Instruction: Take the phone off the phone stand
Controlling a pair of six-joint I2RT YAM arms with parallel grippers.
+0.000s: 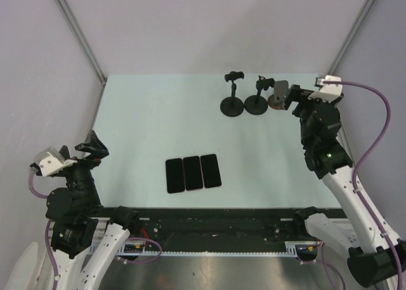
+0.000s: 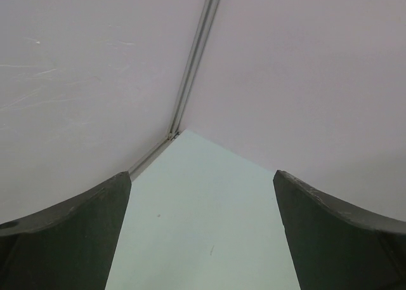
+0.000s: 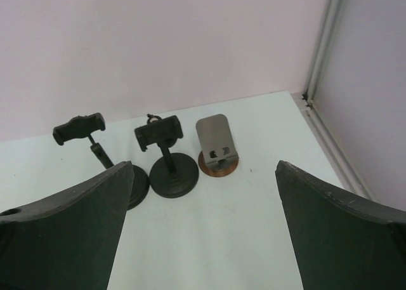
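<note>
while phones (image 1: 193, 173) lie flat, stands (image 1: 255, 103) sit beyond.

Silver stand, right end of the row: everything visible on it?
The silver stand is a grey, metal-looking plate with rounded top corners, leaning back, with a small lip at its foot, on a round copper-brown base. It is empty and stands on the table near the far right corner, close beside a black clamp stand.
</note>
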